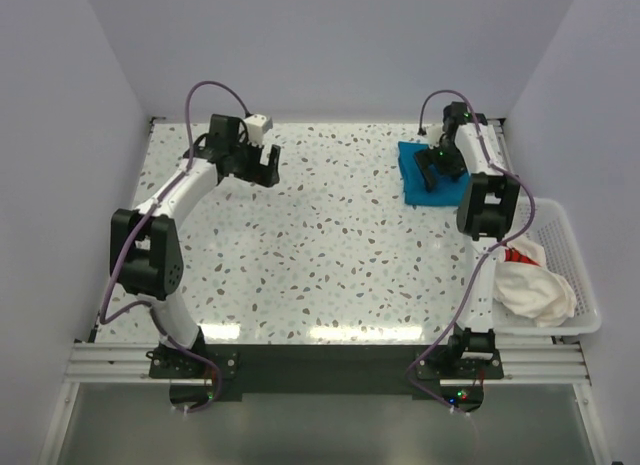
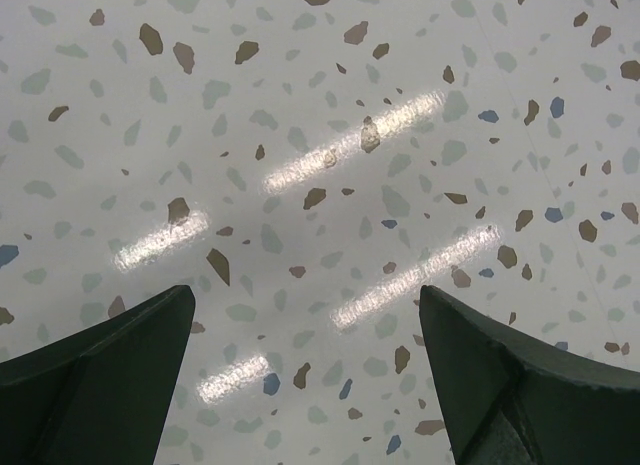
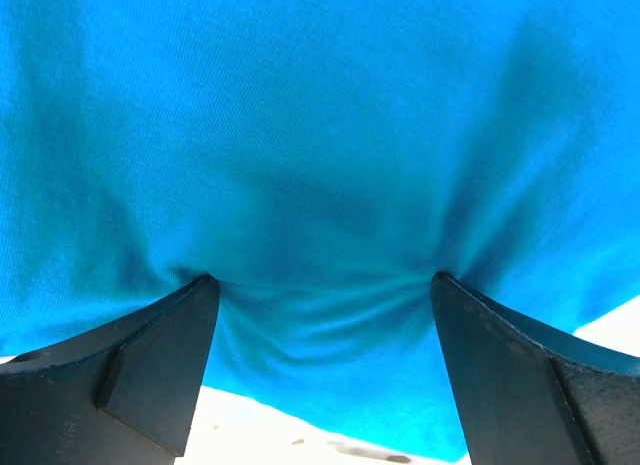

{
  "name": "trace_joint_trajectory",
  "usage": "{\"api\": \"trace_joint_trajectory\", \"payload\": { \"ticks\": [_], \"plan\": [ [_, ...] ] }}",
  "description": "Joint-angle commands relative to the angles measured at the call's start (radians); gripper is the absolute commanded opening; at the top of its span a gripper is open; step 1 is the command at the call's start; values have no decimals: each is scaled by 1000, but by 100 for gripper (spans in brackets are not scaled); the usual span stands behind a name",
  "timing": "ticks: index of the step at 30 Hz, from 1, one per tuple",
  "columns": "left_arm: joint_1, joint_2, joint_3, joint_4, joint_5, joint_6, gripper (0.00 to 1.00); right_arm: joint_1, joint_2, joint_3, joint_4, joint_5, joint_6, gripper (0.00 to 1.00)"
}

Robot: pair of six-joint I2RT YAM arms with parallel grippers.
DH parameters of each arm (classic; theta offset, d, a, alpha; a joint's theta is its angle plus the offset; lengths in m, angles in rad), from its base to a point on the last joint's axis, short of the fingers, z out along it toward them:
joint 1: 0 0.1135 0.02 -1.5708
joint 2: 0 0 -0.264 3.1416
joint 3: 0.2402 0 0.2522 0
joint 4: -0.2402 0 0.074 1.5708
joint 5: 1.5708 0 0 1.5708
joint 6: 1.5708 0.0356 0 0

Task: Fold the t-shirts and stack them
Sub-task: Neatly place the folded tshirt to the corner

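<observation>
The teal-blue t-shirt [image 1: 416,175] lies folded at the far right of the table. My right gripper [image 1: 437,165] is open and presses down on it; in the right wrist view the two fingertips [image 3: 190,290] dent the blue cloth [image 3: 320,135], which fills the frame. The white t-shirt with red marks [image 1: 532,283] lies crumpled in the mesh basket. My left gripper [image 1: 262,163] is open and empty above bare table at the far left; its wrist view shows only the speckled tabletop [image 2: 320,165] between the fingers.
A white plastic mesh basket [image 1: 574,260] stands off the table's right edge, next to the right arm. Walls close in the back and both sides. The speckled tabletop [image 1: 320,245] spans the middle.
</observation>
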Motion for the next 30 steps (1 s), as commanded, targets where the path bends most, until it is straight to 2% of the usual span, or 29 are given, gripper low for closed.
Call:
{"api": "trace_joint_trajectory", "payload": {
  "ticks": [1, 5, 13, 23, 25, 30],
  "plan": [
    [4, 20, 66, -27, 36, 25, 100, -31, 50, -9, 75, 132, -20, 91],
    [5, 26, 75, -33, 43, 31, 100, -68, 30, -29, 129, 150, -66, 91],
    [5, 40, 93, -48, 72, 33, 100, -105, 59, 45, 124, 173, -132, 91],
    [5, 37, 93, -62, 74, 44, 100, -132, 87, 70, 135, 219, -66, 92],
    [5, 35, 90, -62, 76, 47, 100, -132, 68, 61, 130, 192, -43, 92],
    [5, 28, 82, -53, 92, 47, 100, -111, -71, -4, 161, -22, -20, 92]
  ]
}}
